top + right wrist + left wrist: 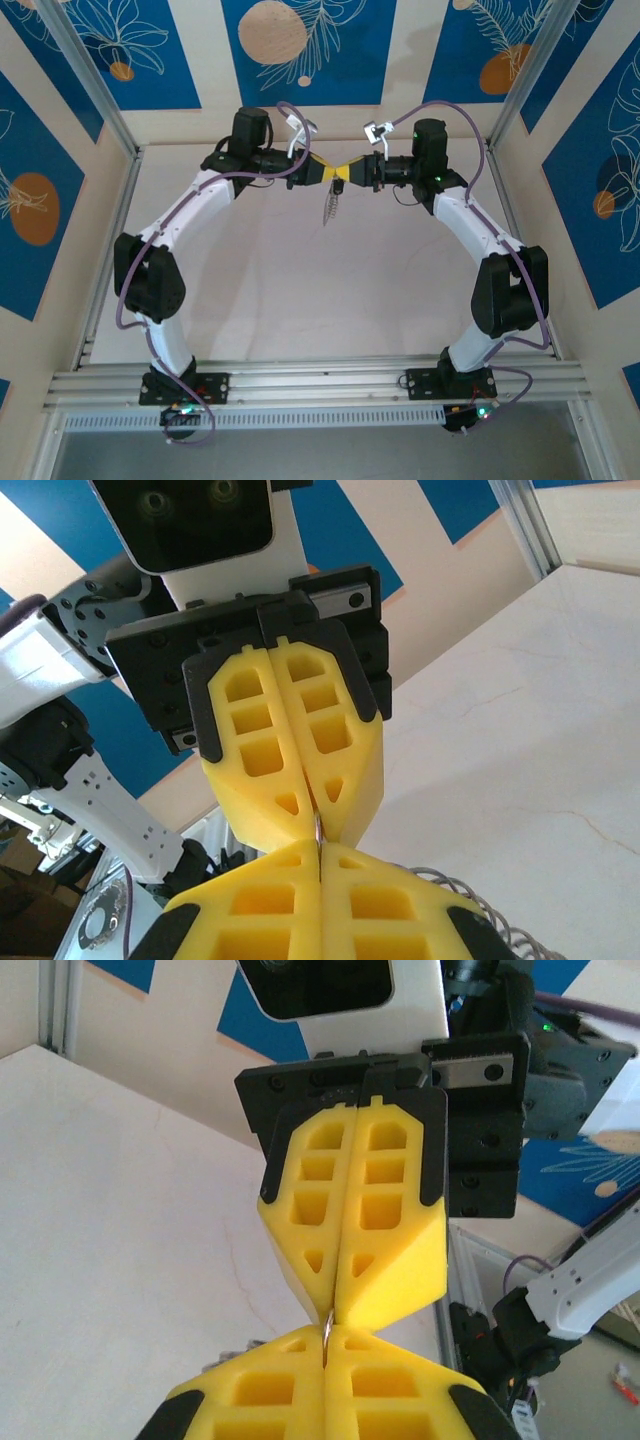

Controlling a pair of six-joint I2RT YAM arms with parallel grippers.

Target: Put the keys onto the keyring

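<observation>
Grey wire keyring [330, 205]: one item, hanging in the air above the far middle of the desk [260, 300], clear of its surface. It is suspended from the spot where the two sets of yellow fingers [300, 1390] meet tip to tip.

Left gripper [327, 172]: fingers fully closed, pads flat together, a thin sliver of bright metal nipped at the very tips; by its look, the keyring's own wire.

Right gripper [351, 173]: likewise clamped tight on the same sliver from the opposite side.

Silvery coil [490, 905]: pale, spring-like, just beside the right fingers in the right wrist view.

Keys: too small to pick out; position not determined.

Handling, by estimate: light, thin, hard and smooth, so apt to twist or slide between soft pads; springy rather than rigid; not fragile.

Best hold, by estimate: on the wire itself, set deeper across the pads, leaving a free stretch of loop for threading.
</observation>
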